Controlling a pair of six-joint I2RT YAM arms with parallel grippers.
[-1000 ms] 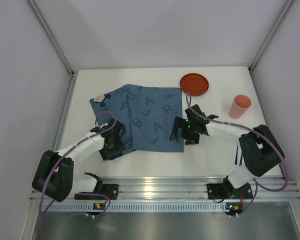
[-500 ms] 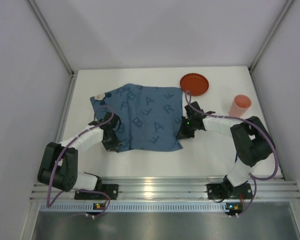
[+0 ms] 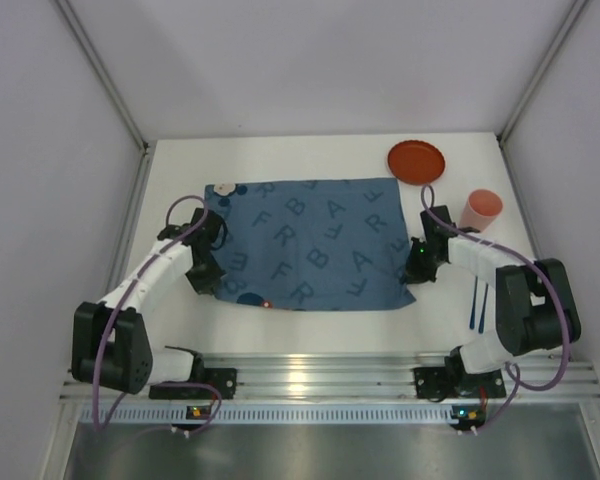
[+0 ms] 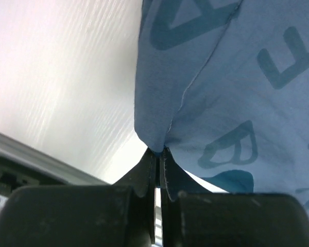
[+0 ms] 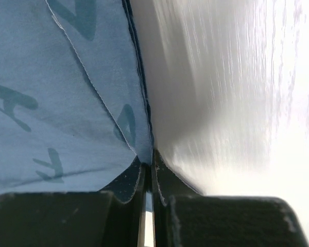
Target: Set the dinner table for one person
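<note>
The blue cloth mat [image 3: 310, 245] printed with letters lies spread wide on the white dinner table [image 3: 310, 330]. My left gripper [image 3: 212, 272] is shut on the mat's left edge; in the left wrist view the cloth [image 4: 211, 77] rises in a fold from the pinched fingertips of the gripper [image 4: 157, 151]. My right gripper [image 3: 414, 268] is shut on the mat's right edge, and the right wrist view shows the hem [image 5: 92, 103] clamped in that gripper [image 5: 150, 153]. A red plate [image 3: 416, 162] lies at the far right, just past the mat's corner.
A pink cup [image 3: 480, 210] stands behind my right arm. Two blue pieces of cutlery [image 3: 477, 305] lie near the right front. An aluminium rail [image 3: 310, 378] runs along the near edge, and white walls close in the sides and back.
Both grippers closed on the mat's side edges and pulled apart, spreading the bunched cloth flat and wider. The red plate shifted to the right.
</note>
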